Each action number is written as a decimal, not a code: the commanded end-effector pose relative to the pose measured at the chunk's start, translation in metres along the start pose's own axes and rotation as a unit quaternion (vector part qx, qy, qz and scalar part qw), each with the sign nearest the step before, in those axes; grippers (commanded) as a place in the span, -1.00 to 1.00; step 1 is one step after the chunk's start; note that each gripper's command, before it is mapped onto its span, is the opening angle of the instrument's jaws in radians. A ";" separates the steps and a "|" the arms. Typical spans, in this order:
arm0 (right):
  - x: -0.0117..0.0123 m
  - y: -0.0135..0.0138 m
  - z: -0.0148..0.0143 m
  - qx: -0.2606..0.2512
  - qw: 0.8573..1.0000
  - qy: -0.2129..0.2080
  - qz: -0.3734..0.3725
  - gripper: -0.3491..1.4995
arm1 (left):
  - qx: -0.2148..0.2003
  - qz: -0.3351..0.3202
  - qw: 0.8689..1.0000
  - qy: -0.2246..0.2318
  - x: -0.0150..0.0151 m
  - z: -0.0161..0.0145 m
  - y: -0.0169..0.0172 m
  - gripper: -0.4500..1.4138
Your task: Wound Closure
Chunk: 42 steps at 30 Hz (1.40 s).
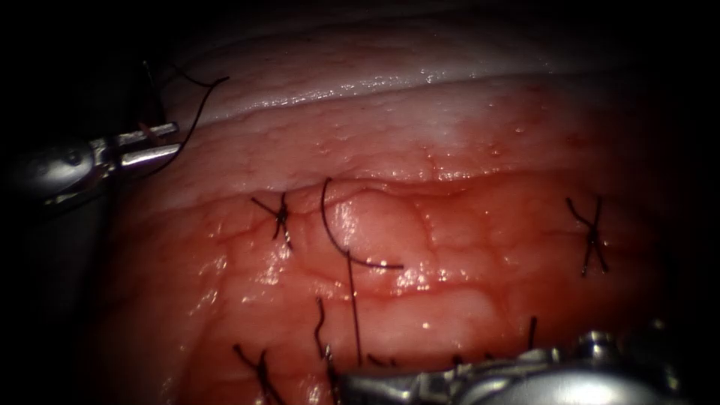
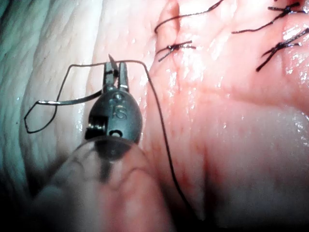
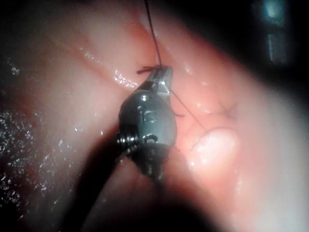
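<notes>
Left tool (image 1: 150, 145) grips needle (image 2: 63, 100); right tool (image 3: 161, 79) pinches thread (image 1: 352, 300) over tissue (image 1: 465, 225).

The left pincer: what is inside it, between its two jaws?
The needle sits between the slightly parted jaws of the left pincer. The right pincer holds thread.

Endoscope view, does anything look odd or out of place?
Nothing looks damaged. Thread lies in loose, untidy loops around the left tool, over the tissue's pale left side. The right tool is shut on a straight strand.
</notes>
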 end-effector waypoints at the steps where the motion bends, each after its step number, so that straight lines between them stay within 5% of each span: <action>1: 0.0006 -0.0007 0.0006 0.002 1.000 0.001 0.000 -1.00 | 0.000 0.000 1.000 0.001 -0.0003 0.0007 0.0000 -1.00; 20: 0.0039 -0.0031 -0.0006 0.017 1.000 -0.006 -0.013 -1.00 | 0.000 0.000 1.000 -0.001 -0.0002 0.0009 0.0001 -1.00; 21: 0.0038 -0.0029 -0.0005 0.017 0.999 -0.008 -0.027 -0.71 | -0.001 0.001 1.000 -0.002 -0.0002 0.0009 0.0001 -1.00; 22: 0.0034 -0.0022 -0.0005 0.012 1.000 -0.004 -0.024 0.13 | 0.000 0.001 1.000 -0.002 -0.0002 0.0010 0.0002 -1.00; 23: 0.0034 -0.0022 -0.0005 0.012 1.000 -0.004 -0.024 0.13 | 0.000 0.001 1.000 -0.002 -0.0002 0.0010 0.0002 -1.00; 25: 0.0022 -0.0007 -0.0007 -0.006 0.999 0.005 -0.049 0.82 | 0.002 0.000 1.000 -0.003 -0.0001 0.0013 0.0002 -1.00; 26: 0.0010 0.0002 -0.0013 -0.021 0.998 0.011 -0.054 0.95 | 0.003 -0.001 1.000 -0.003 -0.0001 0.0017 0.0001 -1.00; 33: -0.0035 0.0024 -0.0057 -0.044 0.996 -0.033 -0.066 0.97 | 0.007 0.002 1.000 -0.004 -0.0014 0.0040 -0.0018 -1.00; 35: -0.0054 0.0047 -0.0079 -0.045 0.996 -0.054 -0.059 0.71 | 0.013 0.002 1.000 -0.007 -0.0024 0.0056 -0.0029 -1.00; 40: -0.0082 0.0086 -0.0075 -0.120 0.989 -0.064 0.054 0.51 | 0.024 0.008 1.000 -0.009 -0.0044 0.0079 -0.0041 -1.00; 42: -0.0091 0.0095 -0.0060 -0.151 0.983 -0.055 0.085 0.62 | 0.027 0.012 0.999 -0.013 -0.0052 0.0088 -0.0042 -1.00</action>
